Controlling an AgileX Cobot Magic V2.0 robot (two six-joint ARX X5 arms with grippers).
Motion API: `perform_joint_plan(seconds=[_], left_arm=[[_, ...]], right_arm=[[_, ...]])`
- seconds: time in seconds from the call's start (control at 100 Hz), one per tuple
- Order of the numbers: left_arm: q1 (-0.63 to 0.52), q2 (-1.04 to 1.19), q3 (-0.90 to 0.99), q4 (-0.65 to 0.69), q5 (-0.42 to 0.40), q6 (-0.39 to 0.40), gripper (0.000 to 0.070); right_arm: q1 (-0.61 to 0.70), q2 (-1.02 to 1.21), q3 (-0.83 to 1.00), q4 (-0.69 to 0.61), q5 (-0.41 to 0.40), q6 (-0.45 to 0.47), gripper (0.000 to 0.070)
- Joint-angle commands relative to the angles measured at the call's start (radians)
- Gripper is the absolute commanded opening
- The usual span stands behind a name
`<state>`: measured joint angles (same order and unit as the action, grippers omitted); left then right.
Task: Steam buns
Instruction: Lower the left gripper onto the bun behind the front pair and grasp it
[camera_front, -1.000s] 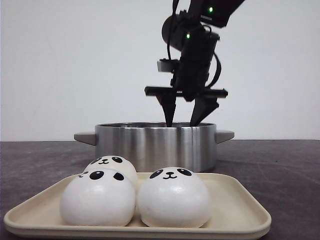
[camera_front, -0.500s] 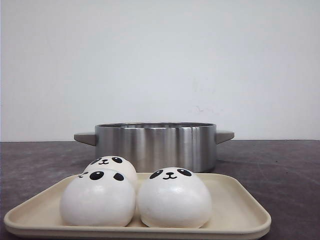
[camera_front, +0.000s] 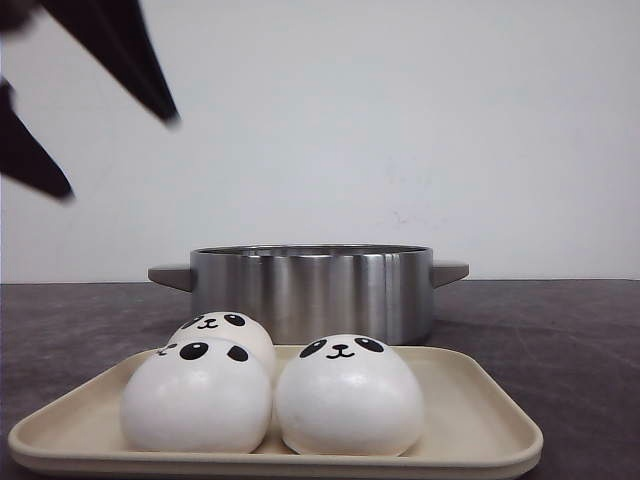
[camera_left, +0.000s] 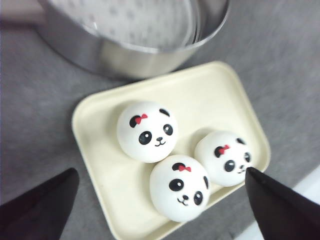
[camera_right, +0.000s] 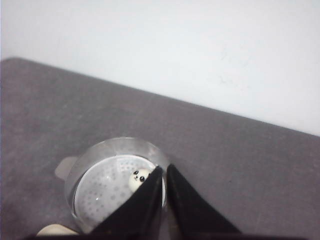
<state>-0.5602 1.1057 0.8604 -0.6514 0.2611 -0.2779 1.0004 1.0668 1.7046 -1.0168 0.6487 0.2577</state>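
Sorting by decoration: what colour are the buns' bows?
Red, on the tray's buns; clearest in the left wrist view.

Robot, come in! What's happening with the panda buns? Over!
Left gripper open above tray, empty. Right gripper shut, empty. Three buns on tray, one bun in steamer pot. Nothing blocking.

Front view: the left gripper (camera_front: 70, 130) is showing only as two blurred dark fingers cut off by the top-left corner. The rear bun (camera_front: 222, 330) is sitting partly hidden behind the front-left bun (camera_front: 196, 396); the pot (camera_front: 310, 290) interior is not showing. Left wrist view: the pot (camera_left: 135, 35) is running off the top edge, blurred. Right wrist view: the bun (camera_right: 139, 178) in the pot (camera_right: 100, 170) is appearing too small for detail, partly hidden by the right gripper (camera_right: 165, 172).
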Motion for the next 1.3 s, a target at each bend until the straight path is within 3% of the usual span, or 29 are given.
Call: perform_joint_plan(seconds=[0.0,0.29,0.5,0.71,0.78,0.92,0.97,1.11,1.2,1.29], left_arm=[[-0.016,0.071,0.010,0.020,0.001,-0.004,0.0692],[-0.079,0.290,0.023,0.143,-0.007,-0.068,0.0691],[-0.131,0.390,0.065,0.171,-0.109,-0.079,0.0689],[-0.136,0.471,0.083,0.161,-0.113,-0.083,0.0658],[-0.135,0.481,0.083,0.139,-0.113,-0.083,0.0560],[-0.135,0.481,0.083,0.134,-0.115,-0.082,0.0268],[-0.134,0.481,0.083,0.142,-0.115,-0.082,0.0228],[-0.134,0.481,0.083,0.153,-0.115,-0.082,0.0212],[-0.134,0.481,0.083,0.148,-0.115,-0.078,0.0000],[-0.134,0.478,0.083,0.146,-0.114,-0.071,0.0001]], right_arm=[[0.011,0.000,0.016,0.005,0.007,-0.009,0.0007],[0.011,-0.022,0.016,-0.042,0.006,-0.009,0.0007],[0.011,-0.022,0.016,-0.048,0.006,-0.008,0.0007],[0.011,-0.022,0.016,-0.053,0.005,-0.006,0.0007],[0.011,-0.023,0.016,-0.061,0.005,-0.002,0.0007],[0.011,-0.023,0.016,-0.077,0.005,0.006,0.0007],[0.011,-0.023,0.016,-0.082,0.005,0.013,0.0007],[0.011,-0.023,0.016,-0.085,0.005,0.023,0.0007],[0.011,-0.023,0.016,-0.085,0.005,0.023,0.0007],[0.011,-0.023,0.016,-0.085,0.005,0.023,0.0007]])
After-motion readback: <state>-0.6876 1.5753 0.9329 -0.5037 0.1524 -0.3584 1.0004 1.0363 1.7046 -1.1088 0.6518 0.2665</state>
